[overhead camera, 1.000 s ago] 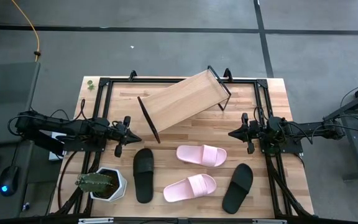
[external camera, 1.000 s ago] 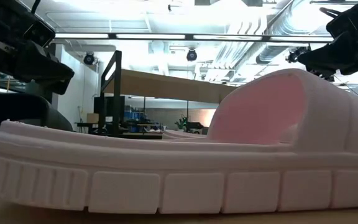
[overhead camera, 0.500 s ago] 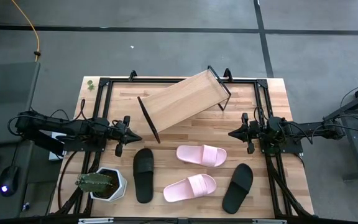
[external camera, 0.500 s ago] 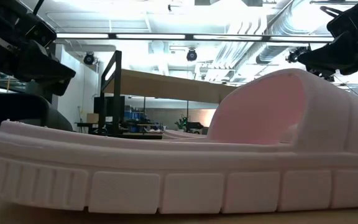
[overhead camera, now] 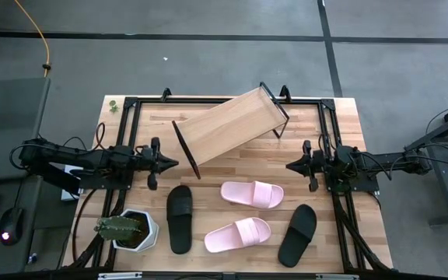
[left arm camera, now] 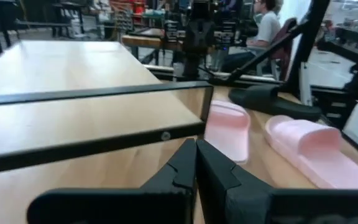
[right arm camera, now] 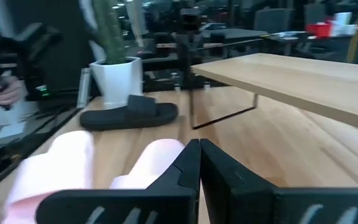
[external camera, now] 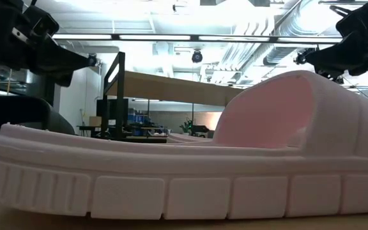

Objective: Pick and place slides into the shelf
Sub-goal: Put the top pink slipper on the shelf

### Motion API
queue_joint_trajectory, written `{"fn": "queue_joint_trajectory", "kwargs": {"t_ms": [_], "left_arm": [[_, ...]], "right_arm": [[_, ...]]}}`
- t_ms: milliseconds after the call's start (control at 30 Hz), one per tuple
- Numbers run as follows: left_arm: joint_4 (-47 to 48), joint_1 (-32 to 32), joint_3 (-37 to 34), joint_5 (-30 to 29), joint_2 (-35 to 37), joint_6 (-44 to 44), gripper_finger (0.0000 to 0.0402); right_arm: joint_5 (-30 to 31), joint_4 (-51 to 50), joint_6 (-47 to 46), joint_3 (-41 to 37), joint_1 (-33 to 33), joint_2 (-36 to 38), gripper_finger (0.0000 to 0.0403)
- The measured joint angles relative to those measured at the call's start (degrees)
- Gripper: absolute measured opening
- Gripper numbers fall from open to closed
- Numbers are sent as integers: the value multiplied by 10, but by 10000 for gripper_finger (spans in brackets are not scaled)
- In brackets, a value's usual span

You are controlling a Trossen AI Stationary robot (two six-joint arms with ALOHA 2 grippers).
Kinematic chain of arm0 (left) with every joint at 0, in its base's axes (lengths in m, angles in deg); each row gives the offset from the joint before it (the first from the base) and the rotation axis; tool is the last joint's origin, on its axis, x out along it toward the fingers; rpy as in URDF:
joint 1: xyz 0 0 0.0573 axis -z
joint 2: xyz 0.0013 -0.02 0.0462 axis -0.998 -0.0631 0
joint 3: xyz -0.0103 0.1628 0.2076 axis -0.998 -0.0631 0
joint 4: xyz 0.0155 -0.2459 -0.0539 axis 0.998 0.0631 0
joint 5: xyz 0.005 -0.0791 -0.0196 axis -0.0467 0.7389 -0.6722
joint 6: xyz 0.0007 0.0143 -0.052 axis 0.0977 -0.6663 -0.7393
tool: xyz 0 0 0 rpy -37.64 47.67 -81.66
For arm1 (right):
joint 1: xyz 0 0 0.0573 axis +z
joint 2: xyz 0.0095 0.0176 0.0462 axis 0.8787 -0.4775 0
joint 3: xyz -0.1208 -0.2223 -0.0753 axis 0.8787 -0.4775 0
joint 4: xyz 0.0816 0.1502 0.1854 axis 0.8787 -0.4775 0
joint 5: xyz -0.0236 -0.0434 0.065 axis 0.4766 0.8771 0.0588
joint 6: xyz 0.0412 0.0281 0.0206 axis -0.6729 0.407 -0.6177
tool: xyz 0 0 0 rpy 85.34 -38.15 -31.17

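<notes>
While all four slides lie on the tabletop below the empty shelf, the closed left gripper and right gripper hover; the foamy, light pink slide probably grips best across its strap.

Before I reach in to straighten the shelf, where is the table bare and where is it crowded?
Bare wood lies between the shelf and the right claw, and in the table's back left corner. Crowded: the front, where two black slides, two pink slides and the potted cactus sit. The left claw, shut, nearly meets the shelf's frame end.
</notes>
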Motion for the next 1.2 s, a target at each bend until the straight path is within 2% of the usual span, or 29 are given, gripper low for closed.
{"fn": "queue_joint_trajectory", "kwargs": {"t_ms": [133,267,667,967,1200], "left_arm": [[0,0,0,-34,0,-1,1],[-6,0,0,-44,0,-30,1],[-64,0,3,-44,0,-66,1],[-2,0,69,-23,0,-91,1],[57,0,140,-23,0,-83,1]], "right_arm": [[32,0,-22,0,0,0,0],[50,8,-46,0,0,0,0],[39,43,-71,0,0,0,0],[34,70,-76,0,0,0,0],[27,62,-72,53,0,0,0]]}}
